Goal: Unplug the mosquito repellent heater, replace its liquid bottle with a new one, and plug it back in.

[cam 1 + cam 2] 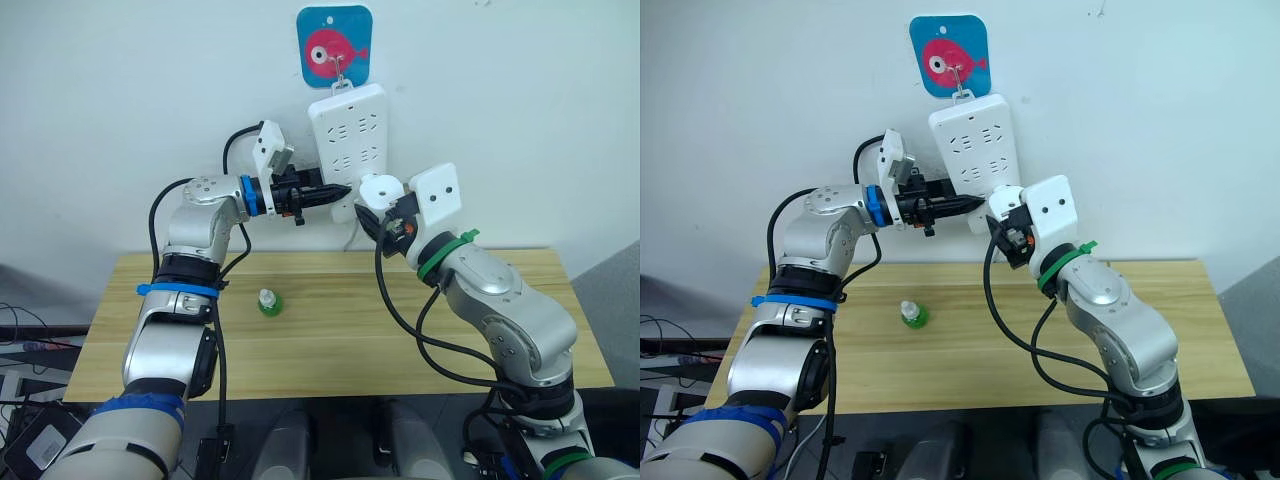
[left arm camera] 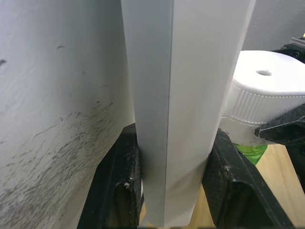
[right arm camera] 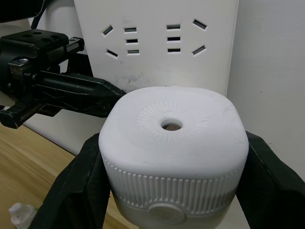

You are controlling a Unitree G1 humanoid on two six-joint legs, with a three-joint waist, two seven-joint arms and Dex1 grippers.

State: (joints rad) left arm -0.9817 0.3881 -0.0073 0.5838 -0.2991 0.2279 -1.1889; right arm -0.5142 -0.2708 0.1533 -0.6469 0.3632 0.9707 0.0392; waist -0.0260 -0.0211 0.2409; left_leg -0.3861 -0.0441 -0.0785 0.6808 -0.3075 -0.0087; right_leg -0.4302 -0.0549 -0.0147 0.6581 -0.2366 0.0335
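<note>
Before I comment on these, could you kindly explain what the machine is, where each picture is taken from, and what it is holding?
It is a humanoid robot with two arms, each ending in a gripper with two black fingers. The two wide pictures come from a stereo camera on its head, looking down over the arms at a wooden table against a white wall. The other two come from cameras on the wrists, looking along each gripper's fingers.

The left gripper clamps the edge of the white power strip hanging on the wall, steadying it. The right gripper grips the white heater, with a round hole in its top, at the strip's lower end. In the left wrist view a green bottle shows beneath it.

A small green bottle stands on the table.
</note>
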